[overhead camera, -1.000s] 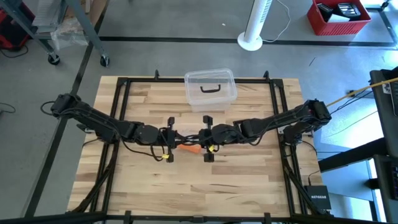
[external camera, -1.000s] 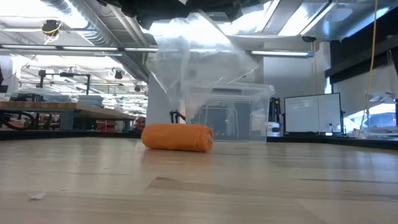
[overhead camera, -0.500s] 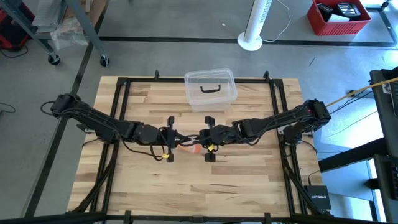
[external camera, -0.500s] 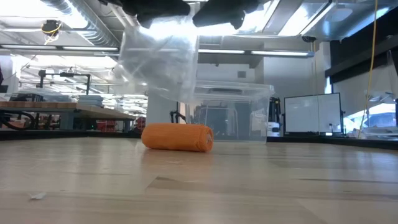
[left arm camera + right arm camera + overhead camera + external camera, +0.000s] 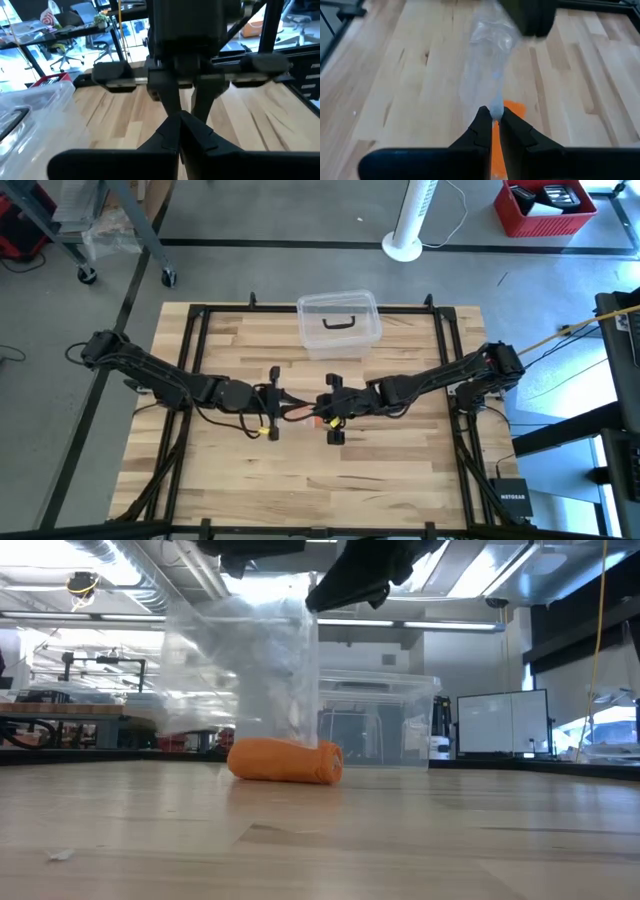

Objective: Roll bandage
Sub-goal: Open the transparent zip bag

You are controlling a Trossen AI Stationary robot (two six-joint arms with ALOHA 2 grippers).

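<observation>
While the bandage (image 5: 286,760) lies on the tabletop (image 5: 400,840), a wrapper (image 5: 487,75) is pinched above it by the right end effector.

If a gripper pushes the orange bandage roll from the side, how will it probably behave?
The bandage lies on its side as a cylinder on the flat table, so it would probably roll. It looks like soft fabric, likely light, and may dent or unwind.

Both arms reached inward from the table's nine and three o'clock edges and met near its centre. The left gripper (image 5: 284,406) was shut, its fingers (image 5: 172,135) pressed together. The right gripper (image 5: 318,408) faced it, its fingers (image 5: 481,127) nearly closed, pinching a thin clear film.
</observation>
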